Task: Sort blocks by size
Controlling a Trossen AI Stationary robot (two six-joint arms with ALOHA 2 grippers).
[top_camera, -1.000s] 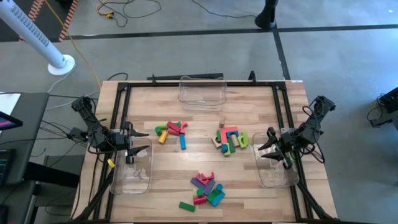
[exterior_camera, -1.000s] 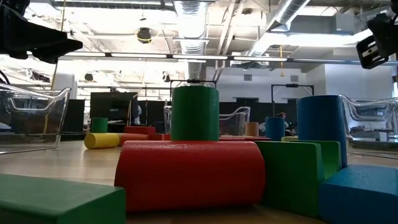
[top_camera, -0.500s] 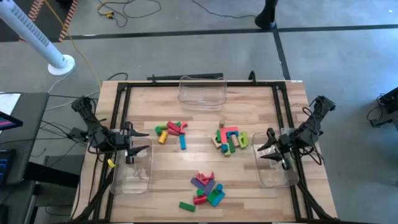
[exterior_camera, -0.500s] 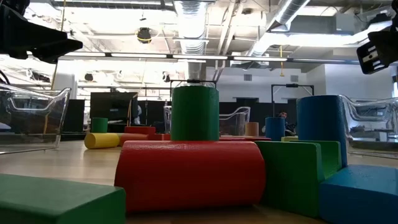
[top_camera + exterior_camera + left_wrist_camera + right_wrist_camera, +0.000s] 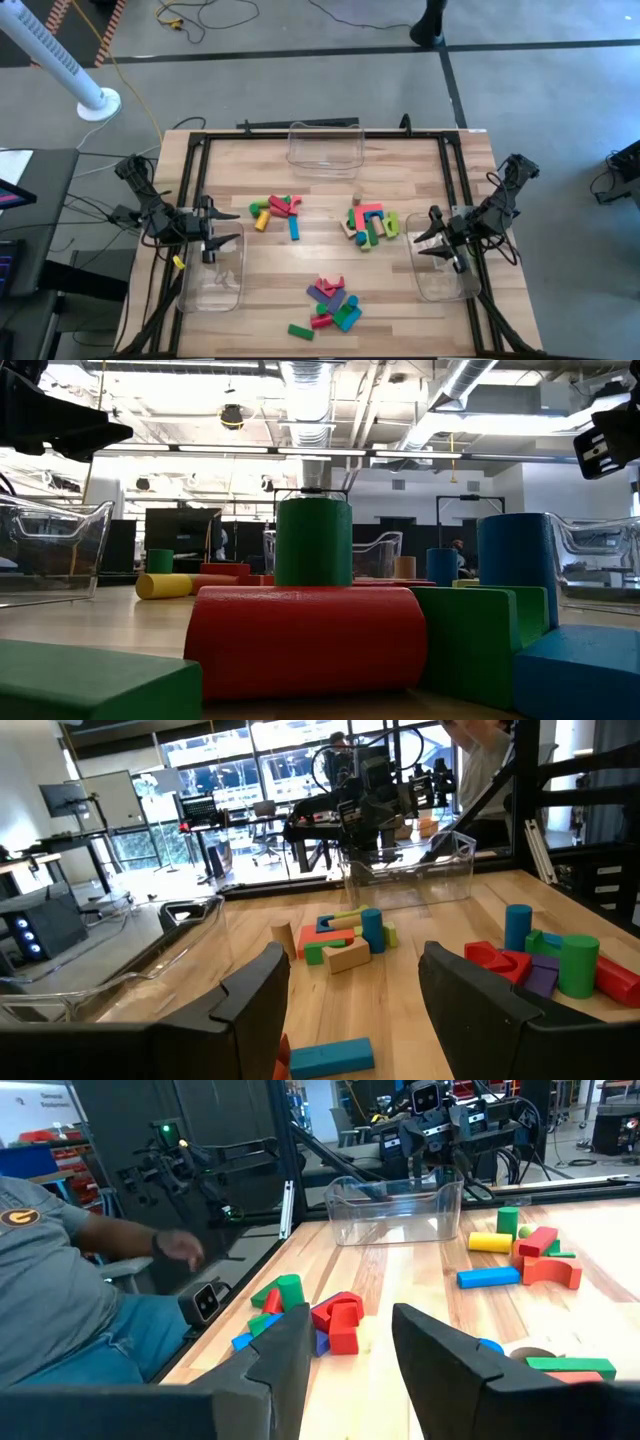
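The blocks lie on the wooden table in three loose heaps: a left-centre heap (image 5: 277, 212), a right-centre heap (image 5: 372, 224) and a near heap (image 5: 328, 303). In the low view, a red cylinder (image 5: 305, 640) lies on its side with a green cylinder (image 5: 313, 542) upright behind it. My left gripper (image 5: 228, 228) hangs level over the left bin and points at the heaps. It is open, with nothing between its fingers (image 5: 255, 1005). My right gripper (image 5: 424, 240) hangs level over the right bin, open as well (image 5: 355, 1360) and holding nothing.
Three clear plastic bins stand on the table: one at the far edge (image 5: 325, 147), one at the left (image 5: 213, 278), one at the right (image 5: 445, 270). A black frame rims the table (image 5: 190, 150). A seated person (image 5: 70, 1280) is beside the table.
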